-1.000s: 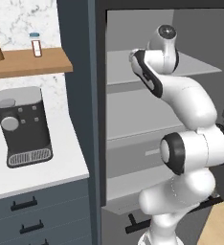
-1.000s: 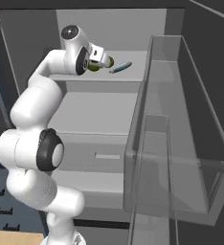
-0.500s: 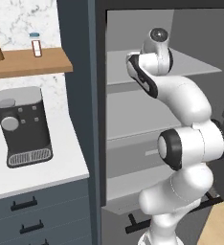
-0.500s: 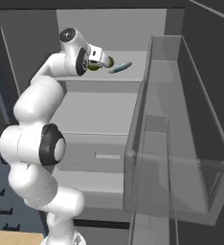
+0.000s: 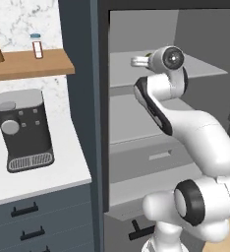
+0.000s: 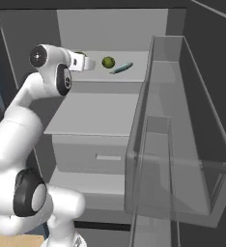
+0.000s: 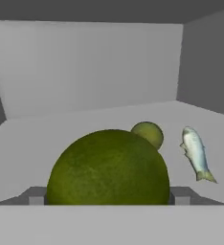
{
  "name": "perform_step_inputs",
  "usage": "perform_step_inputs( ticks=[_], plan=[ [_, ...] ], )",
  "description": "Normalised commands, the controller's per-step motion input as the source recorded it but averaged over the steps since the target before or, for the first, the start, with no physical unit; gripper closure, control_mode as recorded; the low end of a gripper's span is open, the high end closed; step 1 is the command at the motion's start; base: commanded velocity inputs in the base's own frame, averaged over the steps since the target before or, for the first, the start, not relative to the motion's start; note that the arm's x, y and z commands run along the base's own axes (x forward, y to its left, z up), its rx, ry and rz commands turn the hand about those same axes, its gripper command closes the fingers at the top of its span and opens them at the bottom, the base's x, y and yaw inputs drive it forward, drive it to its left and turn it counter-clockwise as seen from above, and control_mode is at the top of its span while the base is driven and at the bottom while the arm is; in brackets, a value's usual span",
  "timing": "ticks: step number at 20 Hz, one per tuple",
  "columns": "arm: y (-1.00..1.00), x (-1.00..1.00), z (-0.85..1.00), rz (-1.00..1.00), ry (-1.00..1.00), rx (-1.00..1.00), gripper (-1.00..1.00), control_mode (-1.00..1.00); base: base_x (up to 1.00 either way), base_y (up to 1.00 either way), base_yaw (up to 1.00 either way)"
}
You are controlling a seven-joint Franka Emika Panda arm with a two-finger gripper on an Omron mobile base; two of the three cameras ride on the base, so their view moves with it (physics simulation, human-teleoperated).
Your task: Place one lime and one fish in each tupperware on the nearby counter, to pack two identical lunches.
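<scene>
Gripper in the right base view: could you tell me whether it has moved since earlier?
Yes. The white arm's gripper has drawn back leftward, away from the slender silvery fish lying on the grey shelf.

Near lime (image 7: 109, 167) cut off below, hiding fingertips and lower left of far lime (image 7: 149, 133). Grip contact unclear. In right base view, gripper (image 6: 88, 63) masking near lime (image 6: 80, 54) almost wholly.

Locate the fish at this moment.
The fish lies on the upper fridge shelf, just right of the far lime in the right base view.
</scene>
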Motion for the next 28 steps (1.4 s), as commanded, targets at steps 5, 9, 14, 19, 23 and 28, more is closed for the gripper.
perform_step_inputs(
  ticks=[5, 9, 14, 19, 23, 28],
  plan=[
    [0.00, -1.00, 0.65, -0.14, 0.07, 0.22, 1.00, -1.00, 0.00, 0.00, 0.00],
    [0.04, -1.00, 0.18, -0.07, 0.46, 0.16, 1.00, -1.00, 0.00, 0.00, 0.00],
    [0.03, -1.00, -0.83, 0.00, 0.46, 0.04, 1.00, -1.00, 0.00, 0.00, 0.00],
    [-0.02, -1.00, -1.00, 0.01, 0.15, 0.01, 1.00, -1.00, 0.00, 0.00, 0.00],
    [0.00, 0.00, 0.00, 0.00, 0.00, 0.00, 1.00, 1.00, -1.00, 0.11, 0.11],
    [0.00, 0.00, 0.00, 0.00, 0.00, 0.00, 1.00, 1.00, -0.73, 0.92, 0.38]
  ],
)
